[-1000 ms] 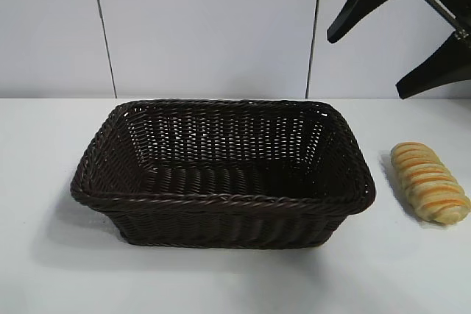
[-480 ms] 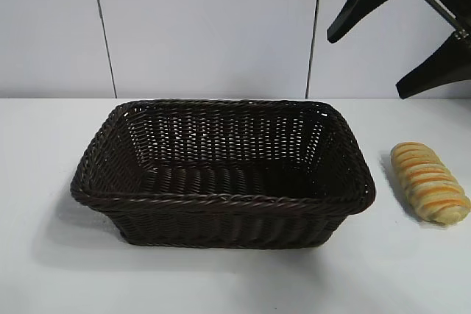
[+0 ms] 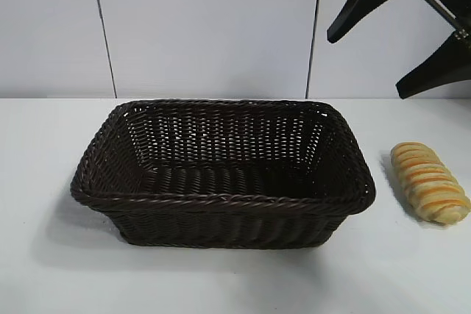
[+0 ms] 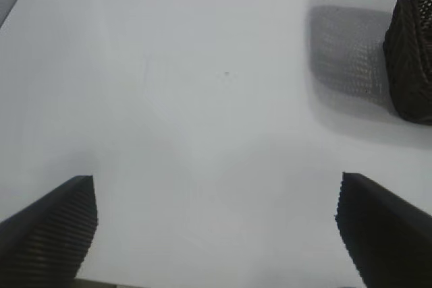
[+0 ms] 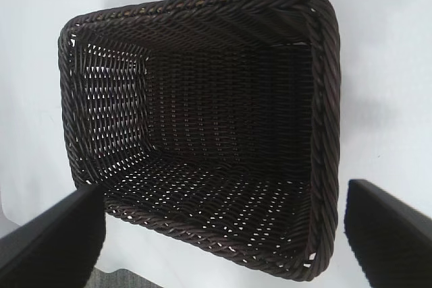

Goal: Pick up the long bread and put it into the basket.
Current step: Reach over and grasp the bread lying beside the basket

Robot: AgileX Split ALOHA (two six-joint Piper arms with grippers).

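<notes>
From the exterior view, the large rectangular dark brown woven wicker basket (image 3: 221,174) with a braided rim sits in the middle of the white worktop (image 3: 44,270). The oblong golden-yellow long bread (image 3: 429,182), ridged in pale cream and orange-brown stripes, lies on the worktop at the basket's 3 o'clock, near it but not touching, and outside it. At about 1 o'clock from the basket, high above the worktop, hangs the black right claw (image 3: 401,64), its two fingers spread wide with nothing between them. It is above and behind the bread, well apart from it. A pale panelled wall (image 3: 206,27) stands behind the worktop.

In the left wrist view, the left claw (image 4: 216,227) is spread wide over bare white worktop (image 4: 202,99), with nothing between its ribbed black fingers (image 4: 54,227). One corner of the basket (image 4: 410,52) shows at the edge, with its shadow beside it.

In the right wrist view, the right claw (image 5: 226,234) is wide and empty, and the basket (image 5: 324,112) fills the frame beyond its fingers (image 5: 61,241), its woven inside holding nothing.
</notes>
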